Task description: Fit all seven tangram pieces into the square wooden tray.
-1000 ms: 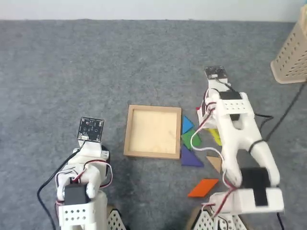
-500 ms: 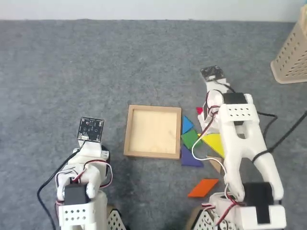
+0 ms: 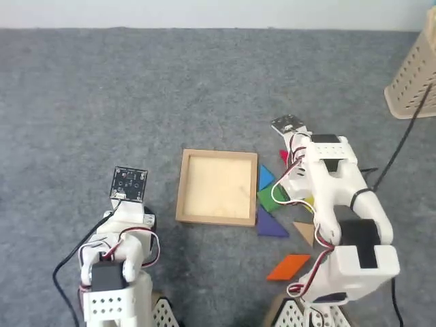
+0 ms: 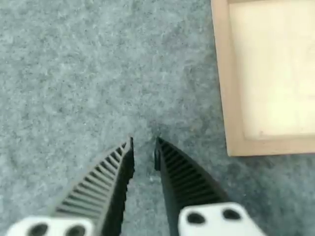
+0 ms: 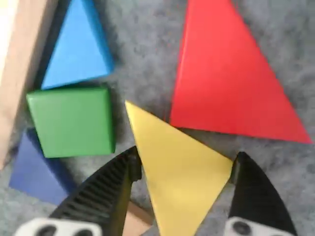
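Note:
The square wooden tray (image 3: pixel 216 216) lies mid-table with nothing in it; its corner also appears as the tray (image 4: pixel 231 123) in the left wrist view. Right of it lie the blue triangle (image 3: pixel 266 177), green square (image 3: pixel 270 197), purple triangle (image 3: pixel 271 223), tan triangle (image 3: pixel 304 231) and orange parallelogram (image 3: pixel 288 266). My right gripper (image 5: pixel 186 160) is open, one finger on each side of the yellow triangle (image 5: pixel 179 169). Beside it lie the red triangle (image 5: pixel 224 83), blue triangle (image 5: pixel 76 51) and green square (image 5: pixel 71 120). My left gripper (image 4: pixel 143 146) is slightly open over bare carpet, left of the tray.
A perforated beige basket (image 3: pixel 415 75) stands at the far right edge. The right arm (image 3: pixel 334 184) covers most of the yellow and red pieces from above. The left arm (image 3: pixel 122 225) sits near the front left. Open grey carpet surrounds the tray's far and left sides.
The right arm's wrist has drawn back and down over the pieces, now covering the yellow triangle that showed half a second ago. The left arm has not moved.

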